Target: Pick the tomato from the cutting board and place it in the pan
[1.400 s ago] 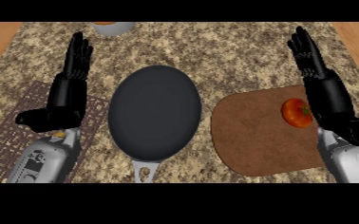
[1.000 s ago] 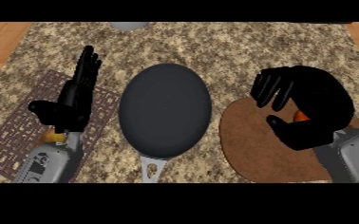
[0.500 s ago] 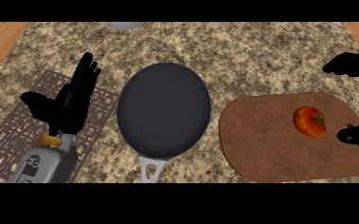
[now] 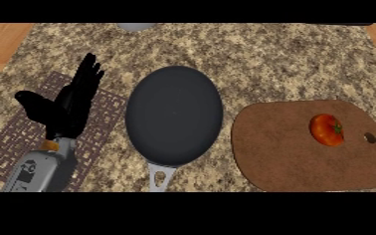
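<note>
A speckled granite tabletop (image 4: 294,59) fills the head view, brown and tan, with a strip of wood showing at its upper left corner. On it, left of centre, lies a dark frying pan (image 4: 174,115), its round bowl bare inside and its short grey handle (image 4: 158,178) pointing toward the lower edge. To the right of the pan, close beside it but apart, sits a brown cutting board (image 4: 283,147) with rounded corners and a small hole near its right end. At the far left a dark woven mat (image 4: 103,124) lies on the tabletop, partly under the left arm. The left hand (image 4: 70,104) rests over this mat, released, fingers straight and pointing up, thumb spread out to the left, holding nothing. The tomato (image 4: 326,129), red with a green stem spot, lies on the right part of the cutting board, well apart from the pan. A grey rounded object (image 4: 137,27) peeks in at the top edge.
</note>
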Action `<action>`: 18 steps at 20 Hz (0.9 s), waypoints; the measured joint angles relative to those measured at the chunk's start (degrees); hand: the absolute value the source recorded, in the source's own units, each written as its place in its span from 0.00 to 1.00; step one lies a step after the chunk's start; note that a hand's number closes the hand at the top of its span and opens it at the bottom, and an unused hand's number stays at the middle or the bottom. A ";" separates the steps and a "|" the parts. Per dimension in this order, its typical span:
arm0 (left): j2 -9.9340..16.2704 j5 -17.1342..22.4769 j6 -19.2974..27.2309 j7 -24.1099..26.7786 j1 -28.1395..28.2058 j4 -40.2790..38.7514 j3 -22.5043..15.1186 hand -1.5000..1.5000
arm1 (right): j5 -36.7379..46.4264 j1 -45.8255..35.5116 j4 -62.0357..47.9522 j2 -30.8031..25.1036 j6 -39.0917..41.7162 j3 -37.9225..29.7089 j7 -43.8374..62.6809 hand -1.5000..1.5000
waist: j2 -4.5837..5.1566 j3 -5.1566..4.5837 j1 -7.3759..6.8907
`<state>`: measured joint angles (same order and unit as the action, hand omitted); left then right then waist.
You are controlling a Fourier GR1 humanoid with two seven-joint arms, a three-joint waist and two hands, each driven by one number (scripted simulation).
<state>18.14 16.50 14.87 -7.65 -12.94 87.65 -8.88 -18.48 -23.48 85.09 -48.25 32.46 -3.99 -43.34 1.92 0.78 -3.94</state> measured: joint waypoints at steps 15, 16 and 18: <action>0.81 1.10 -1.46 -1.16 -0.39 -0.20 1.08 0.50 | 32.63 4.00 3.60 -13.47 -16.10 13.44 -15.97 0.00 | -0.38 -0.30 0.07; 0.88 0.95 -1.18 -1.53 -0.57 0.03 1.13 0.50 | 34.46 4.38 2.90 -13.98 -17.25 14.47 -16.97 0.00 | -0.45 -0.31 0.10; 0.97 0.97 -1.33 -1.54 -0.34 -0.10 1.27 0.50 | 37.83 5.50 1.77 -14.46 -19.88 16.29 -19.04 0.00 | -0.58 -0.32 0.49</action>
<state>19.11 17.47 13.53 -9.19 -13.28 87.55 -7.61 19.35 -17.98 86.86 -62.71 12.58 12.30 -62.38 1.34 0.46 -3.46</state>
